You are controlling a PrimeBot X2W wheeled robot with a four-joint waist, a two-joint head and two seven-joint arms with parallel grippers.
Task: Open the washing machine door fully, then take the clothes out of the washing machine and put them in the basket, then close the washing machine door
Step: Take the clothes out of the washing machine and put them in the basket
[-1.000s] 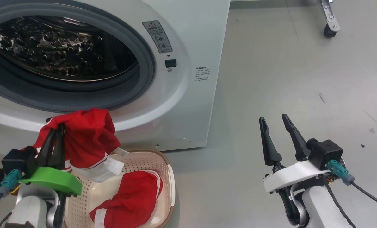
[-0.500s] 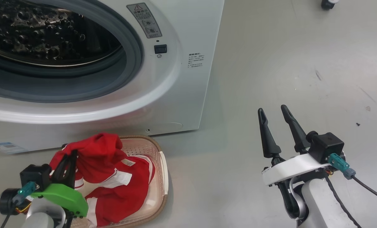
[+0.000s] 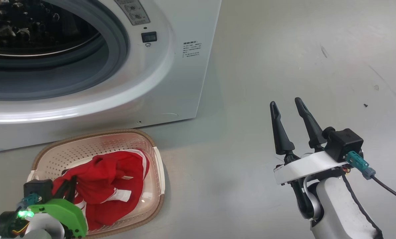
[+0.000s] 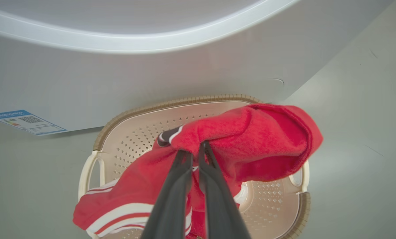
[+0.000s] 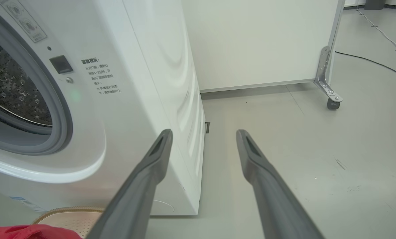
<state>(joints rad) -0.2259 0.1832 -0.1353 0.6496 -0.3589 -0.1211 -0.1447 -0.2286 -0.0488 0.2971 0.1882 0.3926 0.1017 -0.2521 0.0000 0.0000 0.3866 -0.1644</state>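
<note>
The washing machine (image 3: 171,83) fills the upper left, its steel drum (image 3: 25,26) open to view; the washing machine door is out of view. On the floor in front stands the cream basket (image 3: 85,136) with red, white-striped clothes (image 3: 111,179) in it. My left gripper (image 3: 69,182) is low over the basket's near left side, shut on a red garment (image 4: 267,139) that bunches around its fingertips (image 4: 194,149) and drapes down into the basket (image 4: 184,101). My right gripper (image 3: 285,102) is open and empty over bare floor, right of the machine (image 5: 145,83).
A blue label (image 4: 22,121) sits low on the machine's front. In the right wrist view a white partition on a castor (image 5: 331,103) stands behind the machine, with a cable on the floor beyond it. Grey floor stretches to the right.
The head camera has tilted down. My left gripper has come down from the drum's lip with the red garment, which now lies over the other one in the basket. The right gripper stayed open.
</note>
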